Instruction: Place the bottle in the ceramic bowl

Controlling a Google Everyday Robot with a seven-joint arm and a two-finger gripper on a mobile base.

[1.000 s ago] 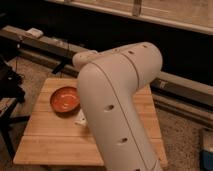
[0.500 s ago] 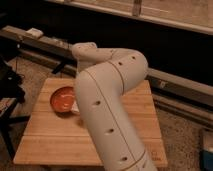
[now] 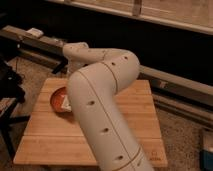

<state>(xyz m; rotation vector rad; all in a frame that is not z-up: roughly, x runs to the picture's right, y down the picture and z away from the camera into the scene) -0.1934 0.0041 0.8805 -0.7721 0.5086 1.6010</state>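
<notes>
camera view: pale part of gripper shows over ceramic bowl (image 3: 55, 98); end effector mostly hidden behind arm (image 3: 97, 107), grip cannot tell

gripper likely behind arm (image 3: 102, 95), ceramic bowl (image 3: 56, 98) half hidden

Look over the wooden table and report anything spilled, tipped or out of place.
Nothing stands out. The ceramic bowl sits upright on the wooden table, with part of the pale gripper showing over it. The gripper is mostly hidden behind the arm, over the bowl.

Orange-red bowl (image 3: 56, 98), gripper mostly hidden behind arm (image 3: 102, 107)
</notes>
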